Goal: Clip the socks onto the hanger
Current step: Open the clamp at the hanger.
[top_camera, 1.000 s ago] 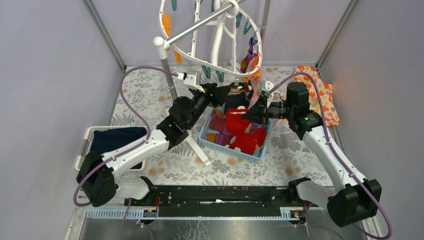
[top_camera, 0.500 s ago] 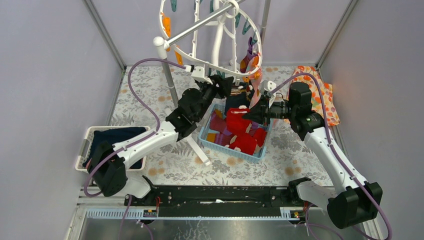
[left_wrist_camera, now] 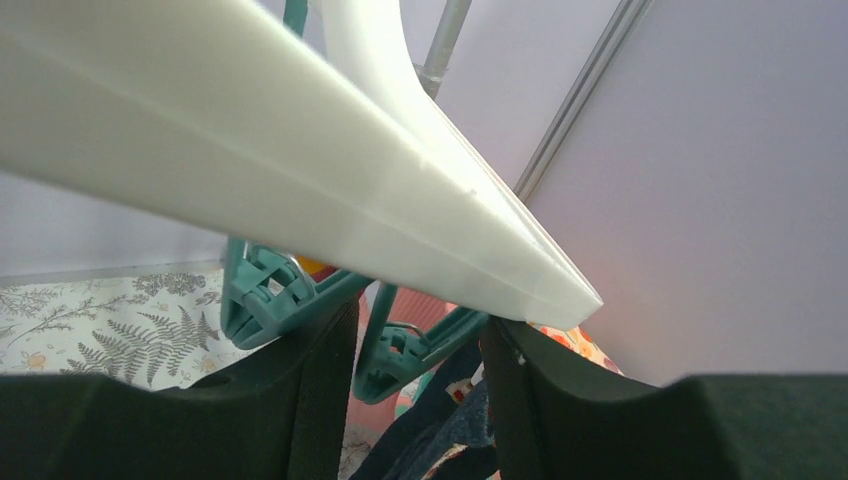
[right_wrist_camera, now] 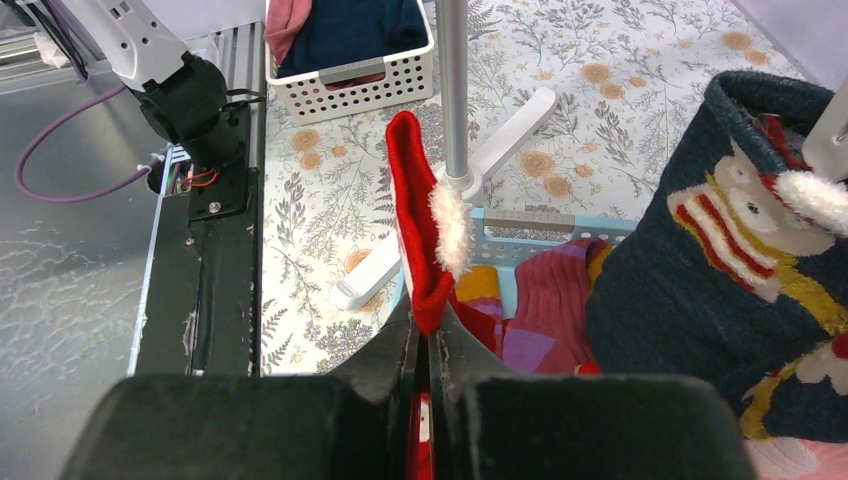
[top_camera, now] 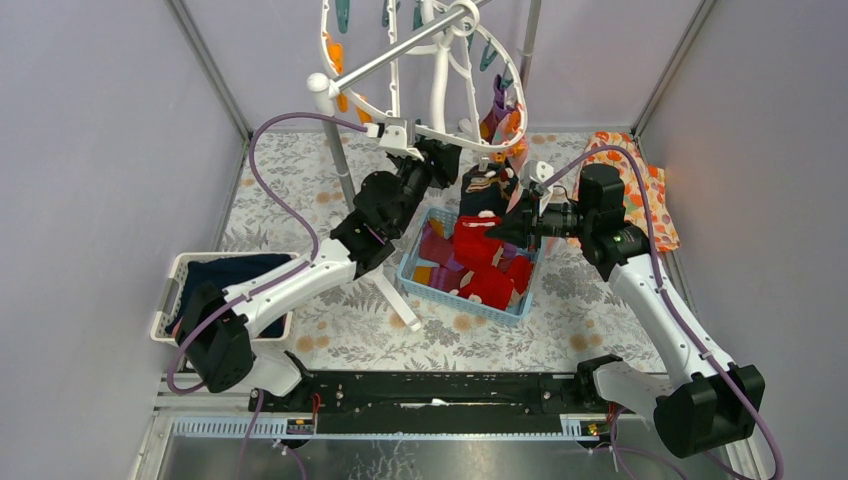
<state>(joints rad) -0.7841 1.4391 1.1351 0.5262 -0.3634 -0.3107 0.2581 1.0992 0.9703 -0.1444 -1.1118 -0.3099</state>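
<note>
The right gripper (right_wrist_camera: 428, 352) is pinching a fluffy-trimmed red sock (right_wrist_camera: 410, 200) (jaws tight). The left gripper (left_wrist_camera: 415, 335) is gaping around a teal clip (left_wrist_camera: 392, 358).

The hanger (left_wrist_camera: 250, 130) rim bars our left fingers (left_wrist_camera: 310, 400) overhead, a teal clip (left_wrist_camera: 405, 350) between them. Grey pole (right_wrist_camera: 452, 90) and navy sock (right_wrist_camera: 680, 300) flank our right fingers' (right_wrist_camera: 385, 385) path; the blue sock basket, the stand's white foot and a white basket lie beyond.
</note>
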